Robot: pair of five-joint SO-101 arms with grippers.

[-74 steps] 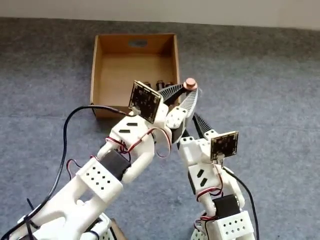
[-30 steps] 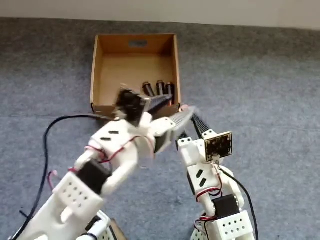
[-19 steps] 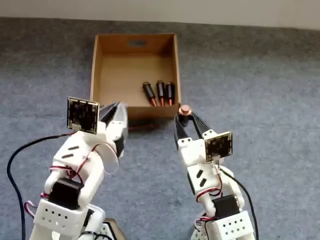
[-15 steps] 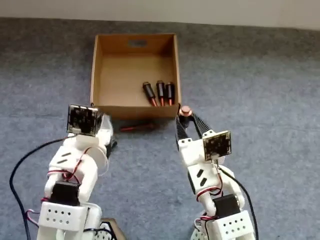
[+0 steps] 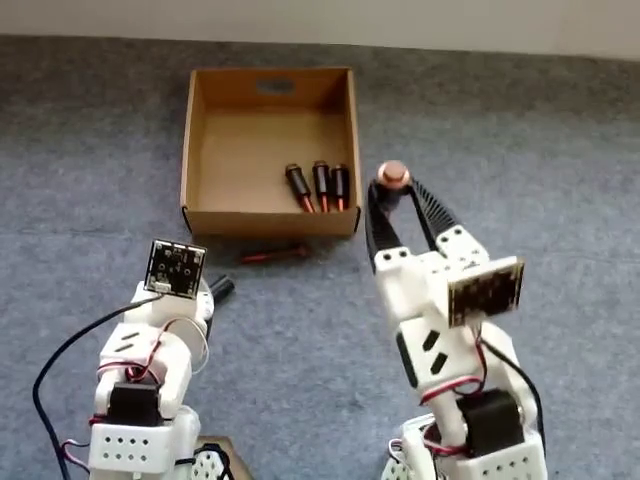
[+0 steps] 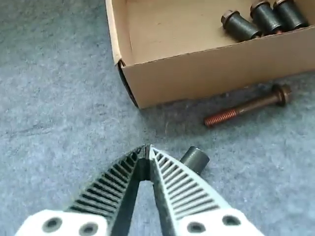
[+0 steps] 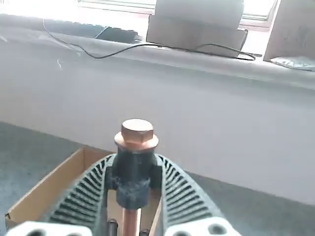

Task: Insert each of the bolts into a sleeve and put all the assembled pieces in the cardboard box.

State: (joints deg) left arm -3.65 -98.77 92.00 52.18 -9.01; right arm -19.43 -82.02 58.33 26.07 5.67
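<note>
The cardboard box (image 5: 196, 150) holds three assembled pieces (image 5: 320, 186) near its front right corner, which the left wrist view also shows as pieces (image 6: 258, 17) inside the box (image 6: 206, 69). A loose copper bolt (image 5: 273, 254) (image 6: 246, 105) lies on the carpet just in front of the box. A dark sleeve (image 5: 221, 289) (image 6: 194, 159) lies beside my left gripper (image 6: 146, 151), which is shut and holds nothing. My right gripper (image 5: 393, 193) (image 7: 134, 167) is raised by the box's right wall, shut on a dark sleeve (image 7: 132, 173) with a bolt through it, the copper head (image 7: 137, 133) uppermost.
Grey carpet (image 5: 520, 150) covers the table around the box. Both arm bases stand at the near edge. A white wall (image 7: 221, 123) rises behind the box in the right wrist view.
My left arm has drawn back from beside the right gripper to the near left. The bolt and sleeve now lie on the carpet. My right gripper has risen toward the box with its piece.
</note>
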